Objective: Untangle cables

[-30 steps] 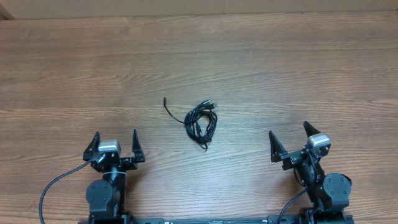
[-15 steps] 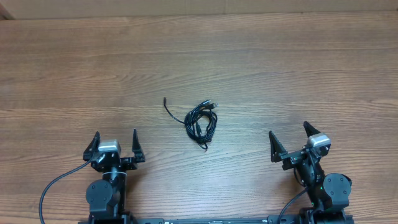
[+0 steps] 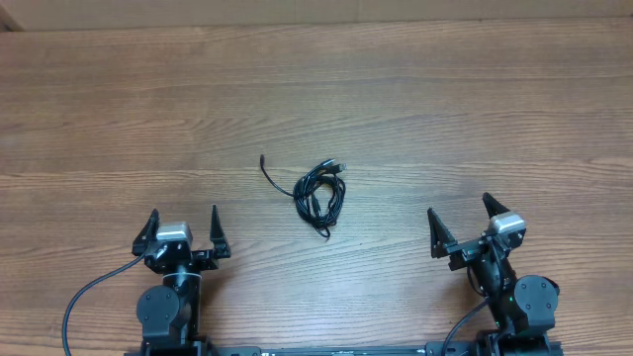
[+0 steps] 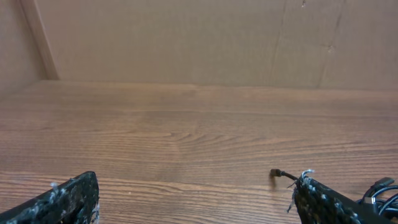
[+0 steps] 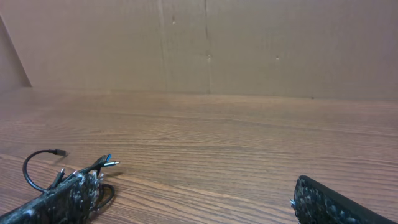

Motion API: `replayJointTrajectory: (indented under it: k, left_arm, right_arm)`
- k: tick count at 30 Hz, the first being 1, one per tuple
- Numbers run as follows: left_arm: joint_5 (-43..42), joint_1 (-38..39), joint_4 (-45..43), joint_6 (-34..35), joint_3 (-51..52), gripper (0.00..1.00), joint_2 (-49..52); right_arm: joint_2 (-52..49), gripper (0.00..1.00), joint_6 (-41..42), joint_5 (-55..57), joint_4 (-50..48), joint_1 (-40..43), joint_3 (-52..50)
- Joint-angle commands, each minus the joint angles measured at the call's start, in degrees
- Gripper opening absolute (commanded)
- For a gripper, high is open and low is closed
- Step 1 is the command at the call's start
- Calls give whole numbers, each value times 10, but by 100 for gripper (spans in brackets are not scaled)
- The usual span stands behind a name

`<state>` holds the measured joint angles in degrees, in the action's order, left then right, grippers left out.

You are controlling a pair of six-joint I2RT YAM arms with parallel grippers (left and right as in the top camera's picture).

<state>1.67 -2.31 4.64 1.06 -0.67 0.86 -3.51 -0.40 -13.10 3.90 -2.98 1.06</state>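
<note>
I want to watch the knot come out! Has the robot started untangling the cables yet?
Not yet. Nothing looks done: the cables lie in one tangled bunch on the table. Nothing is in hand: the left gripper and right gripper are both open, empty and well short of the bunch. Everything is left: grabbing the cables and pulling them apart.

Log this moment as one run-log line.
phase: not started | cables: bunched on table, untouched | left gripper: open, empty | right gripper: open, empty
</note>
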Motion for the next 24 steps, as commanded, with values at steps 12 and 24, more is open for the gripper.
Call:
replayJointTrajectory:
  k: [12,24]
  left_arm:
    - [-1,-3,-3,-11,3,99,-7]
    - [-2,-3,-2,-10,3,99,-6]
  right_arm:
    - [0,100,2,2,-3,1,-6]
    - [0,100,2,2,-3,1,-6]
